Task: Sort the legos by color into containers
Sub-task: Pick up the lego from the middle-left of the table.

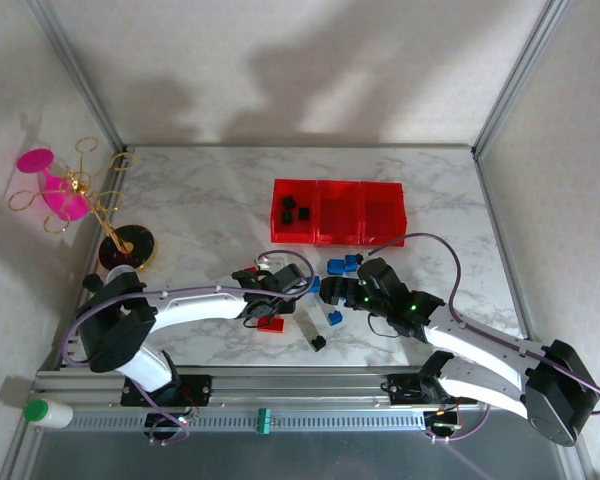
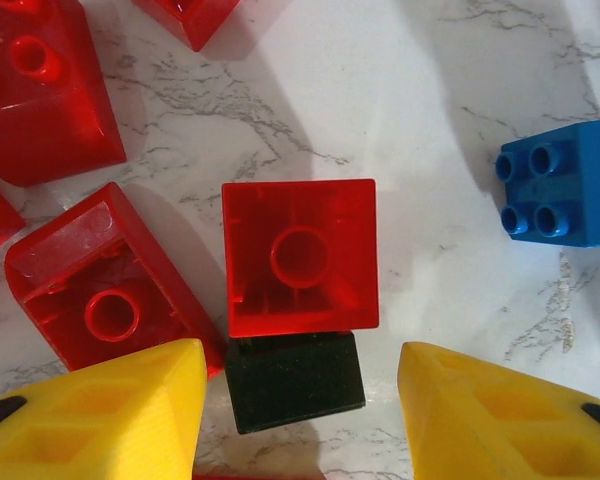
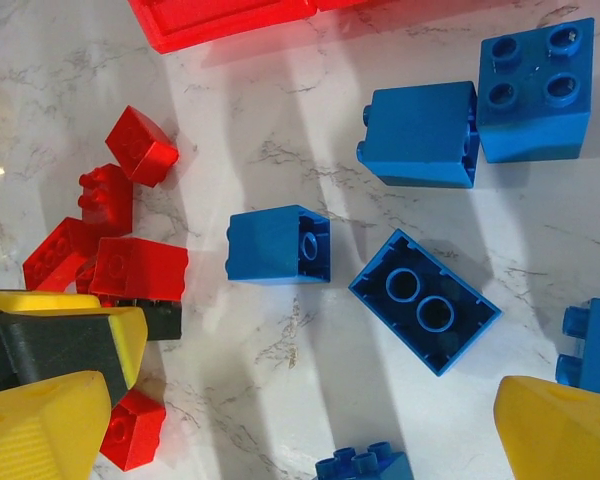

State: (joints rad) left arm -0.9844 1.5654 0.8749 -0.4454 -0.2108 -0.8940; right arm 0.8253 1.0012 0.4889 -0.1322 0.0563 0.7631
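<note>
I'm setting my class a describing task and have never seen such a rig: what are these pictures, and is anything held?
Two robot arms with two-finger grippers sort bricks on a marble table. One picture looks down from above; the others come from wrist cameras, yellow fingers showing. Red, blue and black bricks lie loose; a few black ones sit in the red containers. The left gripper stands open astride a black brick; the right gripper hangs open above blue bricks. Nothing is held.
</note>
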